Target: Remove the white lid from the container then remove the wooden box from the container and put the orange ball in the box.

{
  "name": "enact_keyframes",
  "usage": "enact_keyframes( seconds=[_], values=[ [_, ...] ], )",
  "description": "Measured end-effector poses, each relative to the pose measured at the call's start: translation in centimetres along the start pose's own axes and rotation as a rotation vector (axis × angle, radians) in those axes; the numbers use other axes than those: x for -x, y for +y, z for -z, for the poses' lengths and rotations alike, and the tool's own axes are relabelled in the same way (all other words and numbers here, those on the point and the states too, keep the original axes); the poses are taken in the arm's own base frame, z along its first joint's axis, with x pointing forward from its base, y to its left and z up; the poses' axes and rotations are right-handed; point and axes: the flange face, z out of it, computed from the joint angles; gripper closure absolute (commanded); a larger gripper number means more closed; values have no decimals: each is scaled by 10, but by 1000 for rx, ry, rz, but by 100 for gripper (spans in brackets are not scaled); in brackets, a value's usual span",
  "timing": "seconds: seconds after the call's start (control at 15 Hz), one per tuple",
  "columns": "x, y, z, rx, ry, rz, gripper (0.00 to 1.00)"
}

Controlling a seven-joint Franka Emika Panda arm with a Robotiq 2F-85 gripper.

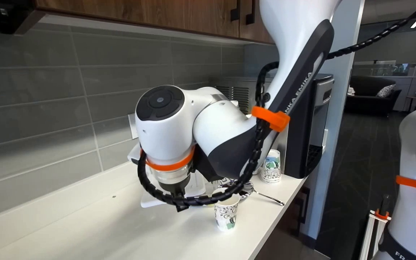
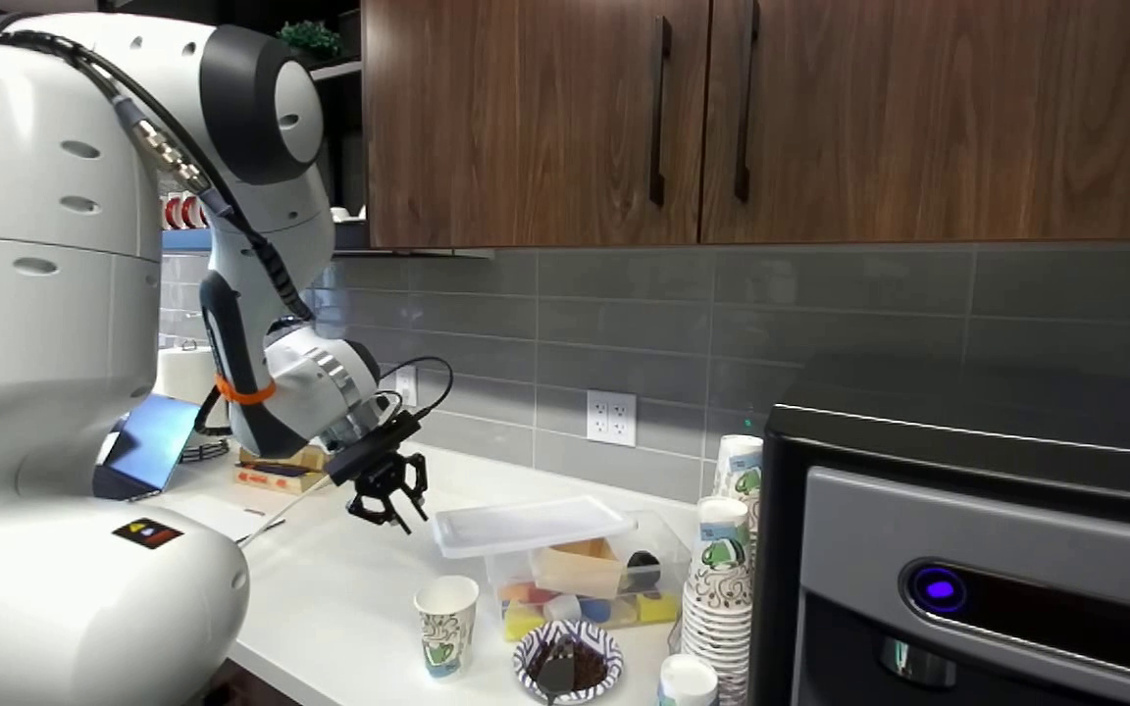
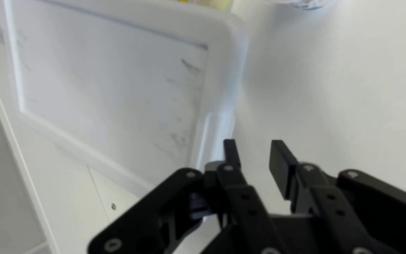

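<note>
The white lid [image 2: 531,525] lies shifted and tilted on top of the translucent container [image 2: 658,544], overhanging its near-left side. In the wrist view the lid [image 3: 115,84] fills the upper left. The pale wooden box [image 2: 580,569] sits inside the container, partly under the lid. A red-orange thing [image 2: 526,592] shows through the container wall; I cannot tell whether it is the orange ball. My gripper [image 2: 415,520] is above the counter, to the left of the lid. In the wrist view its fingers [image 3: 254,148] are parted and empty, the left finger overlapping the lid's edge; contact cannot be told.
A patterned paper cup [image 2: 446,628] and a patterned bowl [image 2: 570,662] with dark contents stand in front of the container. Stacked cups [image 2: 719,579] stand at its right beside a black and silver machine [image 2: 977,549]. A tiled wall [image 2: 624,338] runs behind.
</note>
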Motion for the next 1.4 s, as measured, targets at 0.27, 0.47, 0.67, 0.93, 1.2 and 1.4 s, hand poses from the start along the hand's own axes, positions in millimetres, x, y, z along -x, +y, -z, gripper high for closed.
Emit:
enact_keyframes(
  seconds=[0.27, 0.47, 0.67, 0.93, 1.2, 1.4],
  values=[
    [-18, -35, 9, 0, 24, 94, 46],
    [-18, -40, 9, 13, -20, 45, 24],
    [-9, -29, 14, 5, -91, -99, 2],
    [18, 9, 24, -9, -176, -298, 0],
    [73, 65, 12, -3, -267, -492, 1],
    [120, 104, -7, 5, -354, -641, 0]
  ],
)
